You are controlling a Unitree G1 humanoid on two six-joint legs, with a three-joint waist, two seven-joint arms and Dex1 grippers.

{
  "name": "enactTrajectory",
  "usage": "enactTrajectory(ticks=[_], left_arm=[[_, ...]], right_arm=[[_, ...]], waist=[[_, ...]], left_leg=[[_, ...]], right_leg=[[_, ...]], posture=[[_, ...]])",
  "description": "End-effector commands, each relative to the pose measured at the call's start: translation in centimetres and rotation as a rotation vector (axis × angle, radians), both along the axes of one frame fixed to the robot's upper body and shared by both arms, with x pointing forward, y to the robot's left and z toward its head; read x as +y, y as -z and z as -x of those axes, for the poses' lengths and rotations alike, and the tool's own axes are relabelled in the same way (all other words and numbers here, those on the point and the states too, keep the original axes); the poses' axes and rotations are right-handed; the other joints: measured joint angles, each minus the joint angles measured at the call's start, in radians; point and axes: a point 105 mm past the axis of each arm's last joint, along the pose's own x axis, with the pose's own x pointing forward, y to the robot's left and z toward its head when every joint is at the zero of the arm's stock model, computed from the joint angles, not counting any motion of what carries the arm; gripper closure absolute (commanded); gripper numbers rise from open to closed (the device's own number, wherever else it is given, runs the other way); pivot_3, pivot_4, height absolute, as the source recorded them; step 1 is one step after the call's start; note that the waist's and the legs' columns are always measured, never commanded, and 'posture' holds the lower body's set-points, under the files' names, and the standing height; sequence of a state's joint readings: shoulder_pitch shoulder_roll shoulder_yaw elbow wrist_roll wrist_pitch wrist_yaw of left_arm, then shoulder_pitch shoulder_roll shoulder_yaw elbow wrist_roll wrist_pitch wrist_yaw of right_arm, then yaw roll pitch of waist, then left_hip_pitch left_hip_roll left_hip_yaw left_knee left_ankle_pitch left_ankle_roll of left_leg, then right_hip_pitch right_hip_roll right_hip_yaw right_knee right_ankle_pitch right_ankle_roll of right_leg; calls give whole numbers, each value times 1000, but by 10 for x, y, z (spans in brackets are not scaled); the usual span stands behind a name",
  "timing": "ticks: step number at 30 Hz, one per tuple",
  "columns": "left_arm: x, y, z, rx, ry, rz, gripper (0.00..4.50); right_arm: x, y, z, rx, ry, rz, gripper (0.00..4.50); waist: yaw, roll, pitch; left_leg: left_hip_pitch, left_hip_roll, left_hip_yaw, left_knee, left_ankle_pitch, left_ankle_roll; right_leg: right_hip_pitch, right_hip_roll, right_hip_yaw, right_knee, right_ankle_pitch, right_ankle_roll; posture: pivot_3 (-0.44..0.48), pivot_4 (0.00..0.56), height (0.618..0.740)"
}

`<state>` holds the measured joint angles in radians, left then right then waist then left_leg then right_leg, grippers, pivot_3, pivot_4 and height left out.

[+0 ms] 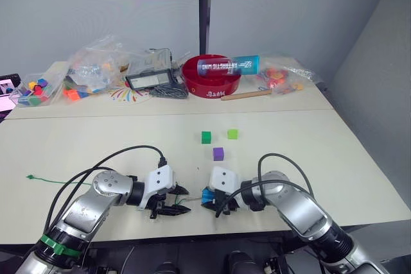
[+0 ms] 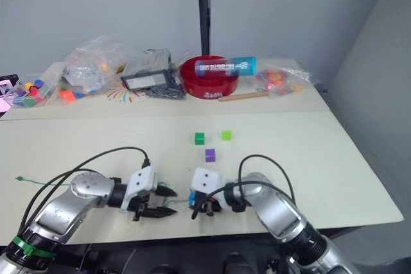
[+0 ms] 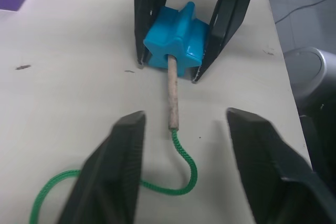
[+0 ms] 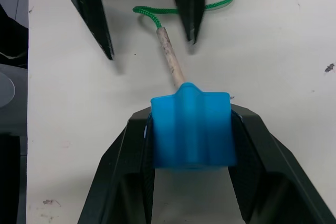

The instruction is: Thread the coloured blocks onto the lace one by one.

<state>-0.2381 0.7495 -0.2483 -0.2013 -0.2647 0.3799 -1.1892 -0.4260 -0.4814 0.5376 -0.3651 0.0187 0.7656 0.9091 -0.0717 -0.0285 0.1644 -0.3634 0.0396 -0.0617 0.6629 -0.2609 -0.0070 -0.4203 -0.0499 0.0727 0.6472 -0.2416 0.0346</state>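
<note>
My right gripper is shut on a blue block, holding it on the table near the front edge. The lace's pale stiff tip is poked into the block's hole, and the green lace curls away behind it. My left gripper is open, its fingers either side of the tip without touching it. The rest of the lace trails left across the table to its knotted end. Further back lie a dark green block, a light green block and a purple block.
Along the table's back stand a red bowl with a blue tube across it, a wooden stick, clear bags of toy pieces and a box of coloured pieces. A dark pole rises behind.
</note>
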Motion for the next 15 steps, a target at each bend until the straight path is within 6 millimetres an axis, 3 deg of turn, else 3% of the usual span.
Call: enactTrajectory(ticks=[1,4,9,15], left_arm=[[-1,-2,-3,-29,10,-10,3527],[-2,-3,-7,-39,1,-7,4482],[-7,-9,-23,-104,-33,-11,4482],[-27,-16,-16,-96,44,27,4482]], right_arm=[[-5,21,4,66,37,62,3139],[-6,20,2,62,41,63,3139],[-4,18,4,58,34,63,3139],[0,18,4,59,33,59,3139]], waist=[[0,0,0],[1,0,0],[7,0,0],[14,0,0]], left_leg=[[0,0,0,0,0,0],[0,3,0,0,0,0],[0,4,0,0,0,0],[0,4,0,0,0,0]], right_leg=[[0,0,0,0,0,0],[0,3,0,-1,0,0],[0,5,0,-1,-1,-1],[0,5,0,-1,-1,-1]], posture=[[0,150,731],[0,150,731],[0,150,731],[0,150,731]])
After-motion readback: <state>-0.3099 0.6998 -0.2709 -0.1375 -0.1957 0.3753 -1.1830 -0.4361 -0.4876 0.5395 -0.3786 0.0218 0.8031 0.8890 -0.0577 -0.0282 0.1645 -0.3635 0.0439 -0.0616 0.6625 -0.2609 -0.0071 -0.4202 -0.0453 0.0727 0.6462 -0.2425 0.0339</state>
